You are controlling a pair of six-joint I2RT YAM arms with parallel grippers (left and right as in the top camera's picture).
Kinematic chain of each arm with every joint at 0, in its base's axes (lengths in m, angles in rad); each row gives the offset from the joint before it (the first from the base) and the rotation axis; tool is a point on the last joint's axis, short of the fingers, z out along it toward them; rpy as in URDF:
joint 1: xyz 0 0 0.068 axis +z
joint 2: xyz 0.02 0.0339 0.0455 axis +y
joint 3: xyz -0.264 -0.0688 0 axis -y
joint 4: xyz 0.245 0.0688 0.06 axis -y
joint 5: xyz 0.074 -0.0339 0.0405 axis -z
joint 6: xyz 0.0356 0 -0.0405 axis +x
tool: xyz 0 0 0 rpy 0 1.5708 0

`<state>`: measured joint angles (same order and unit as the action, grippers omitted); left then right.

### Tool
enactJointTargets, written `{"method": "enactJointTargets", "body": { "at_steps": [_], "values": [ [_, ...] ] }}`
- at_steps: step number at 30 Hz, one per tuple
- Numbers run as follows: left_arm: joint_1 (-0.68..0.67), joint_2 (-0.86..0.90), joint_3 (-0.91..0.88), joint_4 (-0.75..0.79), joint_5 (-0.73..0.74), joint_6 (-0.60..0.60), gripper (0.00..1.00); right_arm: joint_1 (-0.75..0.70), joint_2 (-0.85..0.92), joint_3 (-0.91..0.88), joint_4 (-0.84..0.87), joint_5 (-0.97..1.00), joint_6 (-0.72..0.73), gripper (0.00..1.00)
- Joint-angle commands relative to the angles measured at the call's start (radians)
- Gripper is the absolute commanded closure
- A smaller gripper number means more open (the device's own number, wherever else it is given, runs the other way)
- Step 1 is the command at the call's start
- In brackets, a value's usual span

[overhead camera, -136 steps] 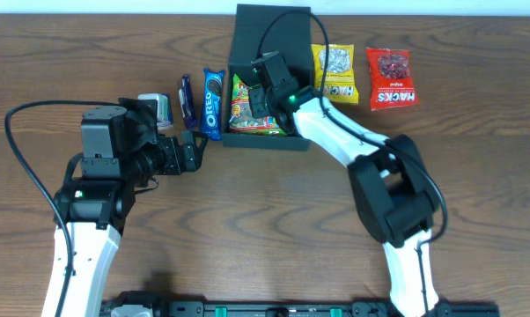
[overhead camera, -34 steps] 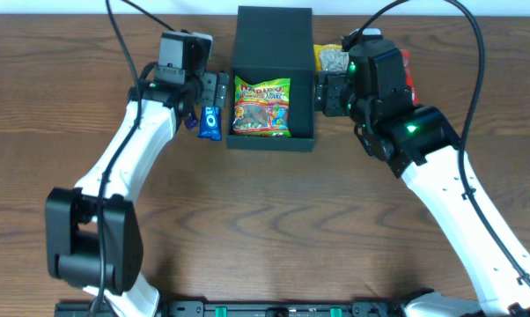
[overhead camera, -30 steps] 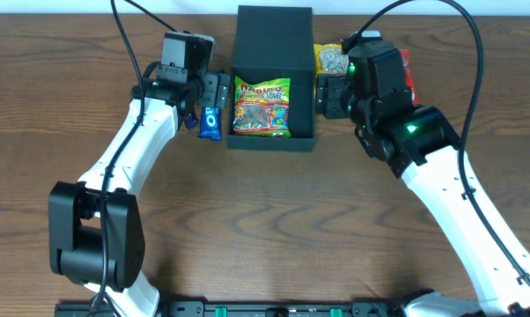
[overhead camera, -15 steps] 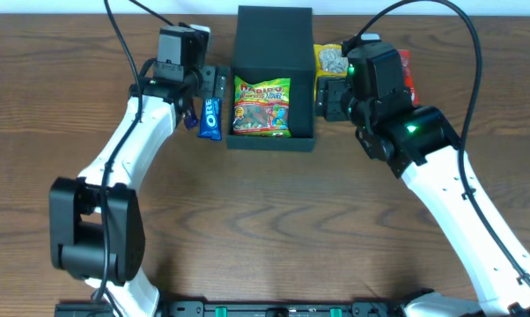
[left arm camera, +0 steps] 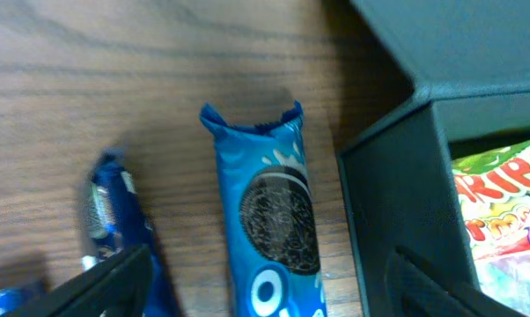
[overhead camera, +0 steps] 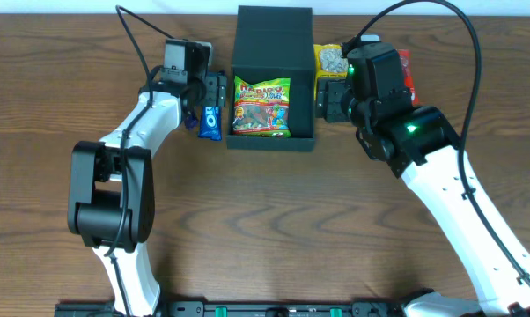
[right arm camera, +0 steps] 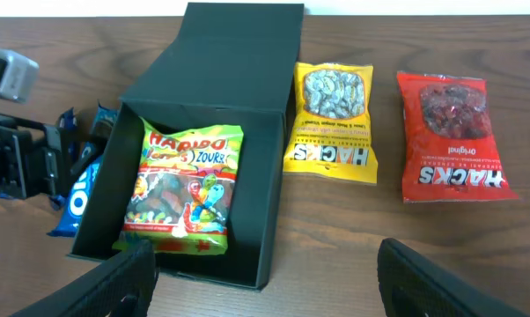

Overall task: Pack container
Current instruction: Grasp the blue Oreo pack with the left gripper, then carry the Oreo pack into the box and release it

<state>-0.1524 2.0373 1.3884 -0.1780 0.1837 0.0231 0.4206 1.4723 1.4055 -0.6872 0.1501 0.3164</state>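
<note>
The container point(overhead camera: 272, 141) is a dark box with its flap lid raised at the back; a Haribo packet point(overhead camera: 261, 107) lies inside. My left gripper point(overhead camera: 216, 90) is open and empty, hovering just left of the box over a blue Oreo packet point(overhead camera: 210, 121). In the left wrist view its fingers point(left arm camera: 269, 298) straddle the Oreo packet point(left arm camera: 269, 224), beside the box wall point(left arm camera: 388, 211). My right gripper point(overhead camera: 327, 97) is open and empty just right of the box. The right wrist view point(right arm camera: 274, 298) shows the container point(right arm camera: 267, 194) and Haribo packet point(right arm camera: 187, 189).
A yellow Hacks packet point(right arm camera: 331, 119) and a red Hacks packet point(right arm camera: 450, 136) lie right of the box. A second blue packet point(left arm camera: 115, 220) lies left of the Oreo one. The table's back edge runs close behind the box.
The left gripper has shifted slightly down toward the Oreo packet and the left arm's elbow has swung inward. The right arm and the packets have not moved.
</note>
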Motion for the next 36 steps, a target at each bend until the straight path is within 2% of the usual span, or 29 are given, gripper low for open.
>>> {"method": "enactJointTargets", "body": {
  "at_steps": [1, 13, 22, 27, 31, 36],
  "values": [
    [0.000, 0.024, 0.016, 0.001, 0.031, -0.005, 0.20, -0.010, 0.000, 0.007, -0.001, 0.004, -0.019, 0.20],
    [-0.007, 0.085, 0.016, 0.003, 0.059, -0.004, 0.34, -0.010, 0.000, 0.007, -0.001, 0.004, -0.019, 0.19],
    [-0.040, 0.097, 0.016, 0.006, -0.087, -0.004, 0.46, -0.010, 0.000, 0.007, -0.001, 0.008, -0.019, 0.18],
    [-0.040, 0.114, 0.016, 0.009, -0.087, -0.004, 0.55, -0.016, 0.000, 0.007, -0.001, 0.011, -0.019, 0.18],
    [-0.040, 0.114, 0.016, 0.008, -0.087, -0.005, 0.69, -0.029, 0.000, 0.007, -0.001, 0.011, -0.019, 0.18],
    [-0.040, 0.108, 0.017, 0.006, -0.087, -0.013, 0.76, -0.057, -0.001, 0.007, -0.001, 0.011, -0.019, 0.18]
  ]
}}
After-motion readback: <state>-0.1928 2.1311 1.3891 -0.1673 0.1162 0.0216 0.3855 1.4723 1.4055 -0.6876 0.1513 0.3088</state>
